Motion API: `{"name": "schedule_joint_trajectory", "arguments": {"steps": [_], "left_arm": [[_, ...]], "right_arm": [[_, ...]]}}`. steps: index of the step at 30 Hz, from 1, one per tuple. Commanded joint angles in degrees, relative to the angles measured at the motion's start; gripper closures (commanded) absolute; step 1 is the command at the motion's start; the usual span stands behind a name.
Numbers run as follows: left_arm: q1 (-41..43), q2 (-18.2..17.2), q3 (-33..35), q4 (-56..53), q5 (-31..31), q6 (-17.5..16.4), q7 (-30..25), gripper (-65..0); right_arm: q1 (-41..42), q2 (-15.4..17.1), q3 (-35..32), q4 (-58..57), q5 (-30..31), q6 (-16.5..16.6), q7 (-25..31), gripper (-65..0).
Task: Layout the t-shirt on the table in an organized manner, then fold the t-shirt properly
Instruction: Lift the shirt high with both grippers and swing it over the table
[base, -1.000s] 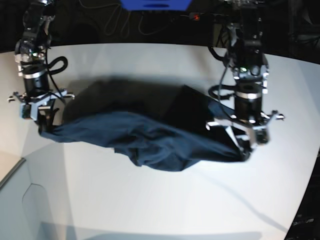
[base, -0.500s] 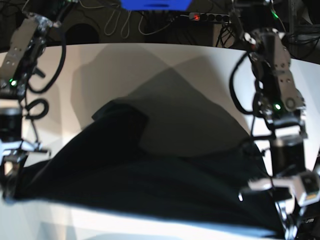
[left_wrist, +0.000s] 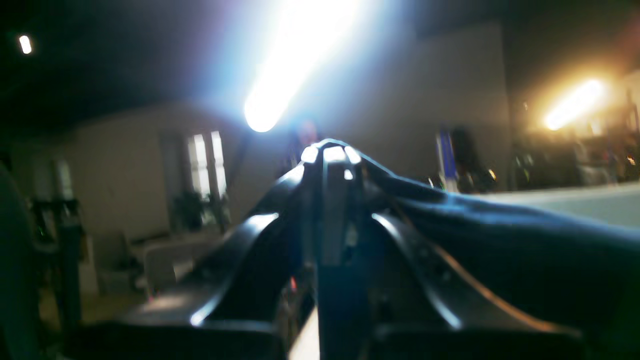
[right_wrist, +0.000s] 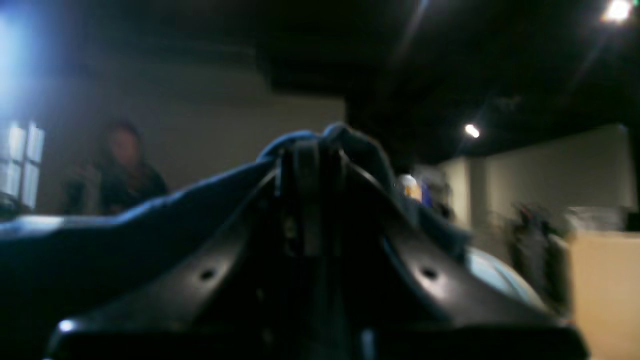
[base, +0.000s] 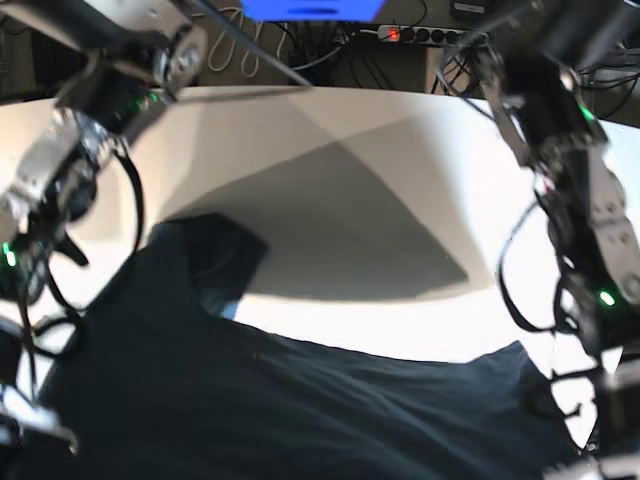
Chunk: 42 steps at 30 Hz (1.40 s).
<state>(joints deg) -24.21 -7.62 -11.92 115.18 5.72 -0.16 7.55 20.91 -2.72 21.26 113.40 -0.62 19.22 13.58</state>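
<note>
Table (base: 400, 130): white, fills upper and middle base frame. T-shirt (base: 280, 400): dark navy, spread across lower base frame, lifted between both arms. Left gripper (left_wrist: 330, 155): centre of left wrist frame, pinching shirt edge. Right gripper (right_wrist: 312, 150): centre of right wrist frame, pinching bunched shirt cloth.

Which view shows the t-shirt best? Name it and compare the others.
The base view: the t-shirt spreads wide across its lower half, above the table. Each wrist view shows only a blurred strip of cloth running from its shut gripper.
</note>
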Motion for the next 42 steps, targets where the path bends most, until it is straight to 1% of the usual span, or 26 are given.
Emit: {"name": "schedule_joint_trajectory", "arguments": {"steps": [1, 6, 9, 12, 15, 18, 23, 29, 33, 38, 39, 40, 41, 42], "left_arm": [[-2.8, -1.0, -0.2, 0.9, 0.1, 0.5, -1.2, 0.0], [-6.2, -5.3, 0.0, 0.9, 0.1, 0.5, -1.1, 0.0], [-6.4, -6.7, -0.2, 0.9, 0.1, 0.5, -1.1, 0.0], [-4.7, -6.6, -0.4, 0.8, 0.1, 0.5, -1.1, 0.0], [-1.1, -5.9, -2.9, 0.5, -0.2, 0.5, -1.1, 0.0], [1.4, -3.9, -3.6, -0.3, 0.1, 0.3, -1.1, 0.0], [4.5, -3.9, -5.3, -5.9, -0.1, 0.3, -1.4, 0.0], [3.2, -3.9, -5.4, -20.0, -0.1, 0.4, -1.4, 0.0], [1.5, -3.9, -5.3, -28.9, -0.2, 0.4, -1.4, 0.0], [-1.9, -3.9, -5.3, -36.7, 0.0, 0.4, -1.4, -0.1], [-2.5, -3.9, -5.3, -38.0, 0.0, 0.4, -1.4, -0.2], [-3.0, -3.9, -5.3, -39.6, 0.1, 0.4, -1.1, -1.7], [-3.3, -3.9, -5.2, -40.8, 0.1, 0.4, -1.0, -4.4], [-3.4, -3.7, -5.2, -41.8, 0.1, 0.4, -1.0, -9.0]], "right_arm": [[2.3, -0.3, -1.0, 1.0, 0.6, -0.2, 1.7, 0.0], [6.5, -1.5, -4.6, 1.0, 0.6, -0.5, 1.8, 0.0], [7.7, -2.1, -4.9, 0.8, 0.6, -0.5, 1.8, 0.0], [8.4, -2.1, -4.9, 0.2, 0.5, -0.5, 1.3, 0.0], [8.1, -2.1, -4.9, -4.0, 0.5, -0.5, 1.3, 0.0], [8.1, -1.8, -4.6, -11.3, 0.5, -0.5, 1.8, 0.0], [9.3, -1.6, -4.7, -25.8, 0.5, -0.5, 1.8, 0.0], [14.7, 1.4, -4.9, -45.3, 0.5, -0.5, 1.8, 0.0], [18.9, 2.7, -4.9, -58.1, 0.4, -0.5, 1.8, 0.0], [23.5, 4.7, -4.9, -69.7, 0.3, -0.5, 1.5, 0.0], [24.3, 4.8, -4.9, -71.5, 0.3, -0.5, 1.4, -0.7], [25.0, 4.9, -5.0, -73.4, 0.2, -0.5, 1.3, -4.0], [25.5, 4.9, -5.0, -74.9, 0.2, -0.5, 1.3, -8.1], [25.5, 5.2, -5.0, -75.7, 0.2, -0.5, 1.3, -13.5]]}}
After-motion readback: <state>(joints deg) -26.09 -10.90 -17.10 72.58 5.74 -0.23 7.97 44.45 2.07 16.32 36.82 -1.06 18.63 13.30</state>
